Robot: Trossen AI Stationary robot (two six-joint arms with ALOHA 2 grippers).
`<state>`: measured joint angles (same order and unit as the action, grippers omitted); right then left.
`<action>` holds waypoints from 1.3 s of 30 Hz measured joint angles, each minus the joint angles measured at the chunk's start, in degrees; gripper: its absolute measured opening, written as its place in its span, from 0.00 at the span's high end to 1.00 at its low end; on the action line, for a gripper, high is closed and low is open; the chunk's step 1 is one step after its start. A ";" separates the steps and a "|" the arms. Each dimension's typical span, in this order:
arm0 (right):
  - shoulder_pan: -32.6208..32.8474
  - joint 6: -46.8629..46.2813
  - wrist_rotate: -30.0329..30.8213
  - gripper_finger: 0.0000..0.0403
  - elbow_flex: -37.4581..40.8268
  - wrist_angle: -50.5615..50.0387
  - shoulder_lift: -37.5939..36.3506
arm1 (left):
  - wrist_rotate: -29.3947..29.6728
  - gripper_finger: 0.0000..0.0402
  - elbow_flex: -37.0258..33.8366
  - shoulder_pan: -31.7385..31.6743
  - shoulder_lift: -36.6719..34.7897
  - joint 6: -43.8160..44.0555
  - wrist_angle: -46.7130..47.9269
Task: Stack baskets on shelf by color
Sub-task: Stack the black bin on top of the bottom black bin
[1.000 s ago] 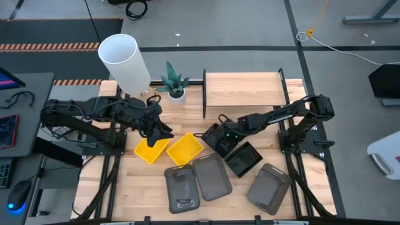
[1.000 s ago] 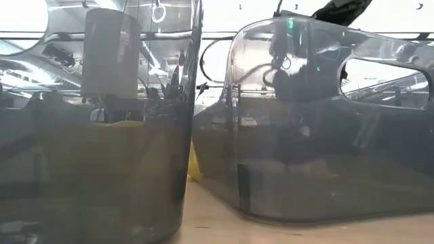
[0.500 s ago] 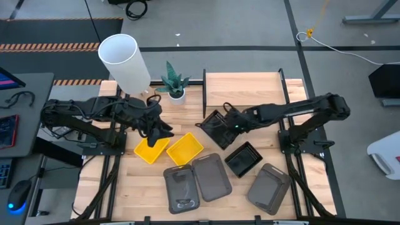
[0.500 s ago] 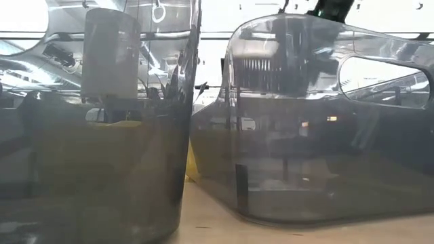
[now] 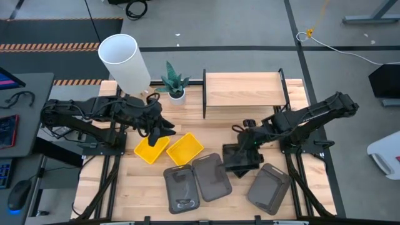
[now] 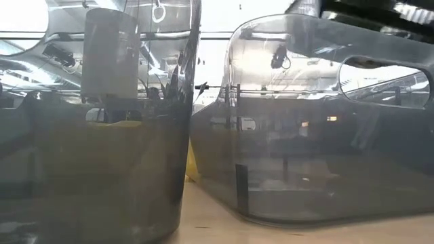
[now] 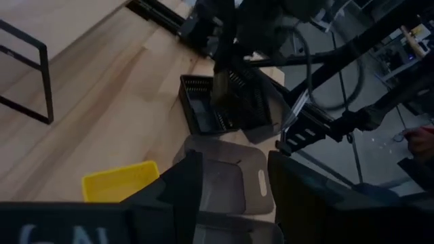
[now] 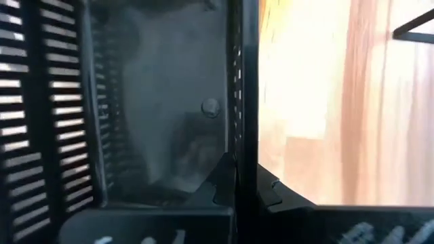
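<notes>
Two bright yellow baskets; three smooth dark grey baskets; black slotted mesh basket; pale wood shelf with black posts; white cylinder.

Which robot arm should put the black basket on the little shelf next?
Probably the right. The right gripper is already pinched on the black basket's wall, shown close up in the right wrist view, and the shelf is on its side. The left gripper is over by the yellow baskets.

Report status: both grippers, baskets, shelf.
Right gripper shut on a black mesh basket wall, well above the table. Left gripper above the yellow baskets. Shelf bare. Grey baskets crowd the front.
</notes>
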<state>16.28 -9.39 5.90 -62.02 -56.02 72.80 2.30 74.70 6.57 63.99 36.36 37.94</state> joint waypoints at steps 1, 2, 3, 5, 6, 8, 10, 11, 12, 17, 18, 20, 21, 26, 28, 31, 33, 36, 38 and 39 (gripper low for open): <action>0.23 1.23 0.30 0.99 0.02 -0.94 0.24 | 0.35 0.57 0.00 0.00 0.00 0.00 -0.41; 0.36 2.63 0.40 0.99 0.02 -1.81 0.42 | 0.61 0.57 0.00 0.00 0.00 0.02 -0.61; 0.34 4.19 0.47 0.99 0.02 -2.25 0.63 | 0.83 0.57 0.00 0.00 0.00 0.00 -0.85; -0.10 8.50 0.47 0.99 -0.35 -3.34 1.38 | 1.11 0.57 0.00 0.00 0.02 0.26 -1.21; -0.50 11.22 0.47 0.99 -0.81 -4.19 2.01 | 1.20 0.57 0.00 0.00 0.10 0.34 -1.27; -1.78 17.08 0.44 0.99 -2.22 -6.33 3.64 | 1.91 0.57 0.00 0.00 0.21 0.47 -1.52; -3.37 23.12 0.43 0.99 -3.43 -8.25 5.60 | 2.48 0.57 0.00 0.00 0.22 1.07 -1.43; -4.12 26.49 0.30 0.99 -3.93 -9.26 6.61 | 2.61 0.57 0.00 0.00 0.22 1.84 -1.51; -4.77 29.90 0.26 1.00 -4.43 -10.16 7.61 | 2.65 0.57 0.00 0.00 0.22 2.17 -1.45; -7.37 41.04 -1.23 1.00 -6.21 -9.02 11.46 | 2.64 0.57 0.00 0.00 0.22 3.53 -1.42; -7.82 42.43 -2.08 1.00 -6.35 -8.41 12.03 | 2.65 0.57 0.00 0.00 0.22 3.55 -1.41; -8.17 44.43 -3.94 1.00 -6.44 -7.22 13.06 | 2.67 0.57 0.00 0.00 0.22 4.06 -1.39; -8.26 45.42 -4.78 1.00 -6.47 -7.16 13.63 | 2.68 0.57 0.00 0.00 0.22 4.52 -1.39; -8.33 47.06 -8.31 0.99 -6.45 -7.23 16.45 | 3.60 0.57 0.00 0.00 0.22 5.08 -1.37; -8.33 47.06 -8.88 0.99 -6.45 -6.94 17.65 | 3.78 0.57 0.00 0.00 0.22 5.33 -1.39; -8.22 46.84 -9.62 0.99 -6.45 -6.97 19.56 | 4.34 0.57 0.00 0.00 0.22 5.42 -1.37; -8.25 46.69 -10.90 0.98 -6.45 -6.95 20.94 | 4.58 0.57 0.00 0.00 0.22 5.46 -1.37; -8.25 46.63 -12.86 0.98 -6.45 -6.88 23.06 | 4.58 0.57 0.00 0.00 0.22 5.97 -1.37; -8.23 45.53 -13.13 0.98 -6.45 -6.68 24.48 | 4.58 0.57 0.00 0.00 0.22 6.58 -1.37; -8.23 44.56 -13.19 0.98 -6.45 -6.44 25.06 | 4.59 0.57 0.00 0.00 0.22 6.62 -1.37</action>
<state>8.05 35.17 -7.29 -68.47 -62.46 97.87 6.88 74.70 6.57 64.20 42.98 36.58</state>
